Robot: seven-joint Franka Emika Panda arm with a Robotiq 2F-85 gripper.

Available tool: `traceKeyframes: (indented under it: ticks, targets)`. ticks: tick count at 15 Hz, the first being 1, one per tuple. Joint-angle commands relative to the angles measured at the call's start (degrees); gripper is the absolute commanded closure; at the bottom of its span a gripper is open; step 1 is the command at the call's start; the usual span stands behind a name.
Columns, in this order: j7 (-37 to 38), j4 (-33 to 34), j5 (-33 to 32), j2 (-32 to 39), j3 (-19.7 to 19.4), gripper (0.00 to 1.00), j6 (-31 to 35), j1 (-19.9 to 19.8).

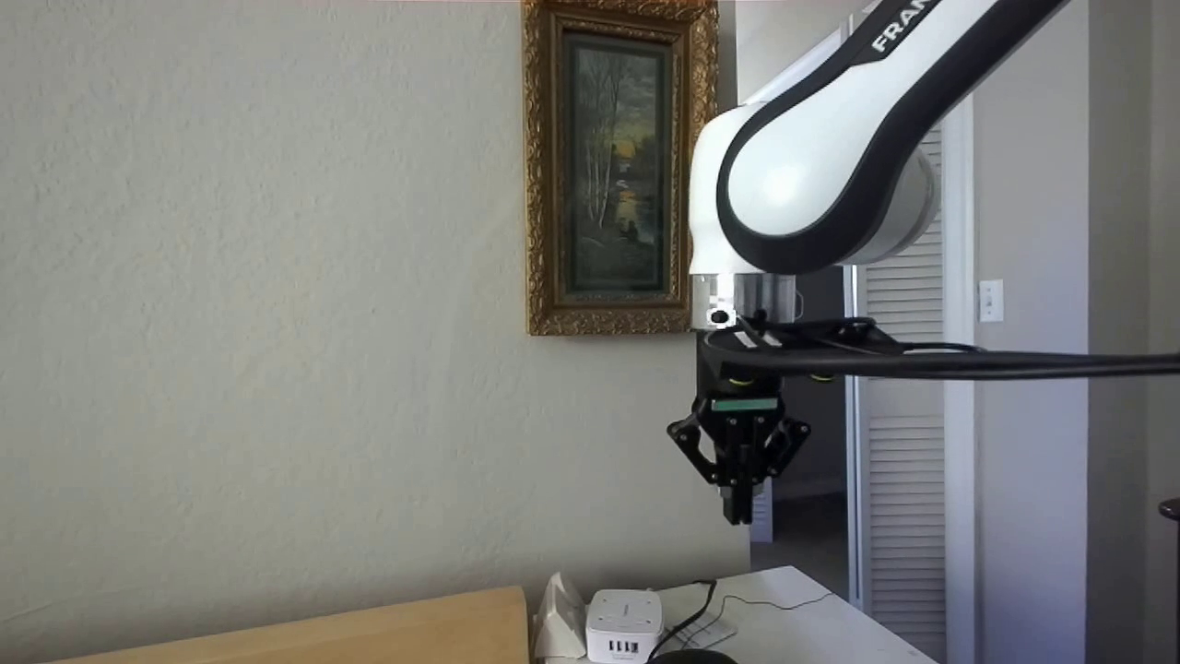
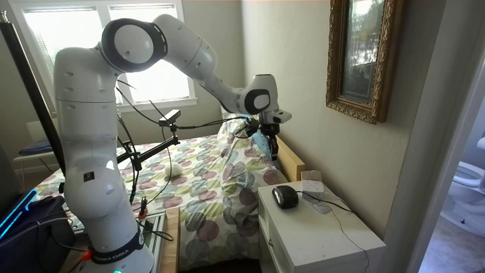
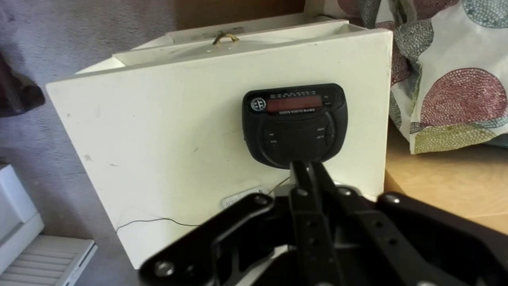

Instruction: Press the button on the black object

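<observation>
Right now, your black, two-fingered pincer [image 1: 737, 518] is clenched, its fingers [image 3: 301, 176] drawn together and pointing straight down; in both exterior views it hangs well above the white, rectangular tabletop [image 2: 322, 239]; you have the object of your task, a rounded black clock radio [image 3: 295, 131], sitting on that tabletop, near the end beside the white bedding patterned with coloured circles [image 2: 208, 227]; in the wrist view you look down on its red display window [image 3: 294, 103], its round silver emblem [image 3: 258, 105] and pale lettering that stands upside down; your fingertips overlap its lower edge there, but the exterior views show them apart from it; in an exterior view you get only the curved top [image 1: 693, 657], cut off at the bottom.

A black cord [image 2: 333, 204] leads away from the radio across the tabletop; near the radio you have a boxy white power block [image 1: 625, 627], with sockets and a row of dark slots, and just beside it an angular white piece [image 1: 560, 620]; a thin dark wire [image 2: 341, 228] trails over the same surface to its edge; around these you can make out the pale wooden headboard [image 1: 369, 636] and, on the grey textured wall [image 1: 277, 277], an ornate gold picture frame [image 1: 619, 318].
</observation>
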Motion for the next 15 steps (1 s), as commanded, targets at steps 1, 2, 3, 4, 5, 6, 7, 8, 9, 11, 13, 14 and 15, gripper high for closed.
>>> traceKeyframes:
  ticks: [1, 2, 3, 4, 5, 6, 7, 8, 9, 11, 13, 14, 15]
  targets:
    - [0.22, -2.72, 0.03, -5.01, 3.57, 0.6, -7.53, -4.33]
    - [0.05, -2.49, 0.73, -5.67, 4.23, 0.53, -10.86, -5.3]
    - [-1.49, -2.16, 2.24, -6.27, 4.97, 0.46, -14.32, -6.39]
    - [-1.65, -1.94, 2.67, -6.73, 5.41, 0.39, -16.92, -7.22]
    - [-1.96, -1.7, 3.02, -7.14, 5.8, 0.32, -19.34, -8.04]
    - [-2.12, -1.48, 3.2, -7.42, 6.16, 0.24, -21.43, -8.7]
    - [-1.9, -1.34, 3.28, -7.78, 6.44, 0.18, -22.88, -9.26]
    - [-1.95, -1.19, 3.64, -8.11, 6.72, 0.12, -24.2, -9.76]
    - [-2.04, -1.2, 4.01, -8.44, 6.94, 0.04, -24.73, -10.18]
    - [-2.45, -1.17, 5.3, -8.97, 7.3, 0.0, -24.64, -10.95]
    - [-2.7, -0.91, 6.58, -9.36, 7.55, 0.0, -24.76, -11.48]
    - [-2.71, -0.88, 6.95, -9.46, 7.64, 0.0, -24.93, -11.69]
    - [-2.77, -1.11, 7.14, -9.76, 7.73, 0.0, -24.68, -11.82]
